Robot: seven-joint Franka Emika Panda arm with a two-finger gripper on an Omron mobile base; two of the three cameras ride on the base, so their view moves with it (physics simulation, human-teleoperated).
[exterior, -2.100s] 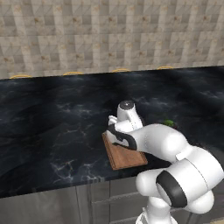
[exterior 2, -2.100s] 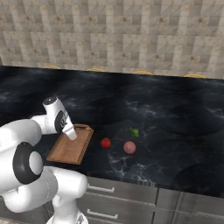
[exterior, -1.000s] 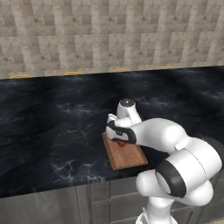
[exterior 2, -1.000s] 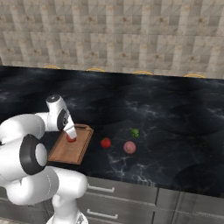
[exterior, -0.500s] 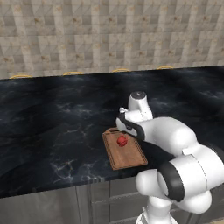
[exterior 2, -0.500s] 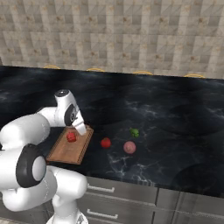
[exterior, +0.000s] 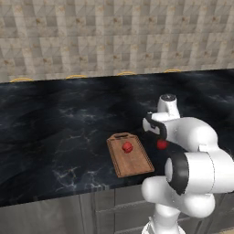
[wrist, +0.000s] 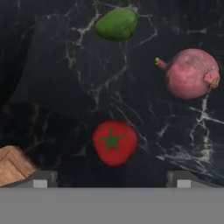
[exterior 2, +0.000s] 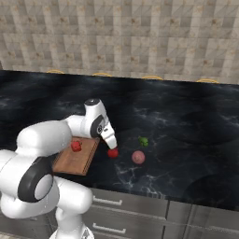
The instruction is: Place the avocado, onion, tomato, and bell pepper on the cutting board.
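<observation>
Hand view: claw (wrist: 111, 179) spread wide, empty, above tomato (wrist: 114, 142), touching nothing.

I've got a black marble counter (exterior 2: 186, 140). Lying on it: cutting board (exterior 2: 74, 161) w/ handle slot twd the wall, tomato (wrist: 114, 142) just beside its corner, then onion (wrist: 190, 74) & avocado (wrist: 117, 24), apart.

no text, label, brand, number or sign can be read anywhere: not on the rectangular brown wooden cutting board (exterior: 130, 155), the black marbled counter (exterior 2: 186, 121), the beige tiled wall (exterior: 114, 36), or the grey cabinet fronts (exterior 2: 140, 214) below.
</observation>
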